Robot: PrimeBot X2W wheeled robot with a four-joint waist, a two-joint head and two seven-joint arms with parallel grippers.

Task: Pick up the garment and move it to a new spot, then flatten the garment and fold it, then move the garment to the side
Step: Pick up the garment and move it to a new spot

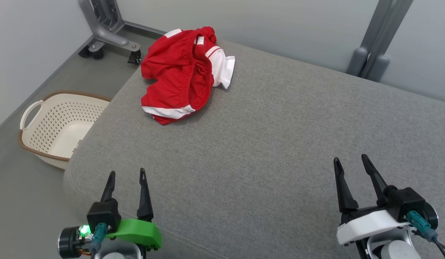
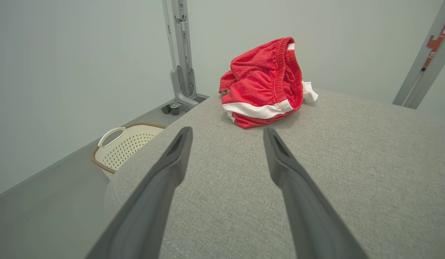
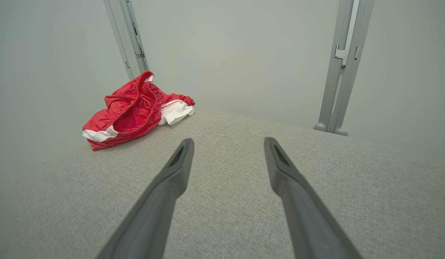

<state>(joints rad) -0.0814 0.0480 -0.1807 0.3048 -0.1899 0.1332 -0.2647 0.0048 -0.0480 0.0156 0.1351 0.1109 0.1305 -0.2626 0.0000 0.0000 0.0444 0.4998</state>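
Red-and-white garment (image 1: 183, 77) lies crumpled at the far left corner of the grey cushion (image 1: 265, 144), likely light, limp and slippery, so you should pinch its elastic waistband (image 2: 279, 72); your left gripper (image 1: 127, 171) and right gripper (image 1: 350, 157) hover at the near edge, both spread wide, holding nothing.

The garment (image 1: 183, 72), at eleven o'clock, is bright red with white bands at its hems and a white patch on its three o'clock side, on a mid-grey cushion (image 1: 273, 144) of fine flecked weave. At nine o'clock the basket (image 1: 50, 122) is cream, dotted with rows of small holes and rimmed in brown, on a dull grey floor (image 1: 14, 187). The left gripper (image 1: 127, 171) is black with a green base, the right gripper (image 1: 350, 157) black with a white base.
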